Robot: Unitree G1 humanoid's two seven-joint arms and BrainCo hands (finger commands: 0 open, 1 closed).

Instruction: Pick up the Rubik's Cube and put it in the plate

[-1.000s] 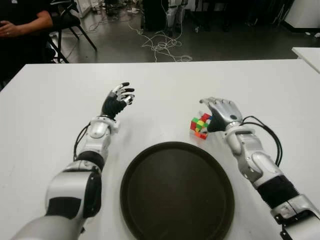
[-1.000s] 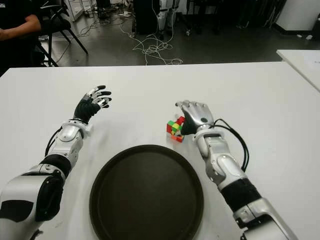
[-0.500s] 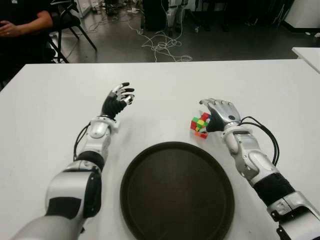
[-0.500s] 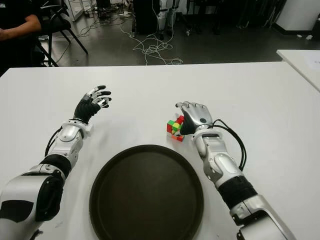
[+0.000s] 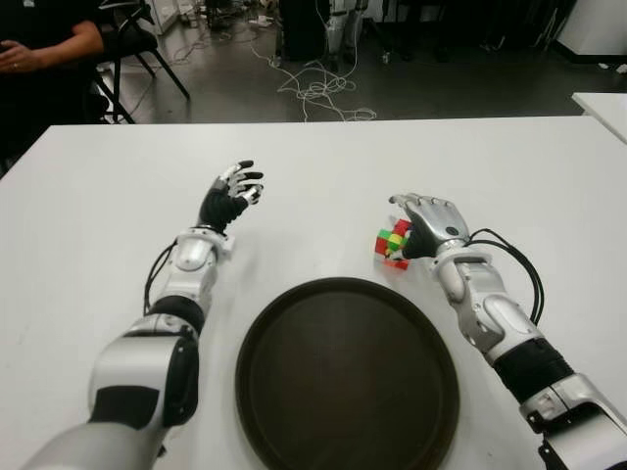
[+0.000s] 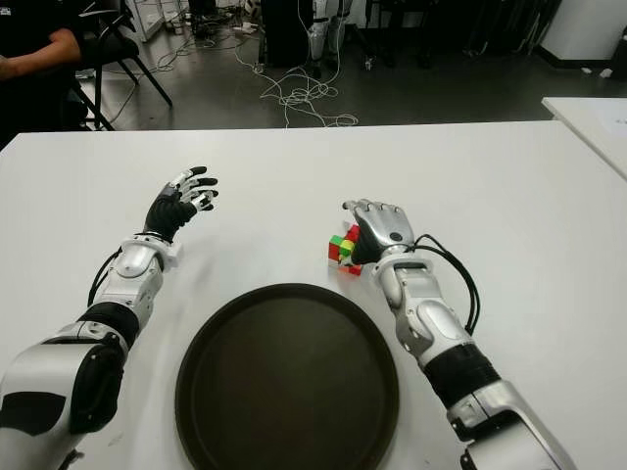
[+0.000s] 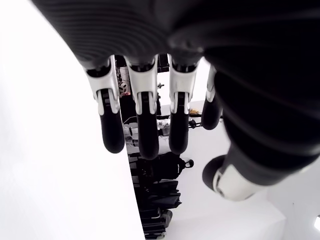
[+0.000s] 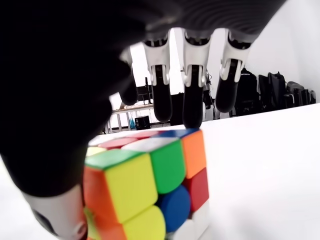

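We see the right hand (image 5: 431, 223) right of centre, its fingers (image 8: 192, 95) extended over the Rubik's Cube (image 5: 392, 245), thumb beside it, not closed around it. The cube sits on the white counter (image 5: 323, 176), tilted with a corner toward the plate (image 5: 346, 377), just beyond its upper-right rim. Plate holds nothing. Left hand (image 5: 231, 199) upper left of plate, fingers spread, ungrasping.
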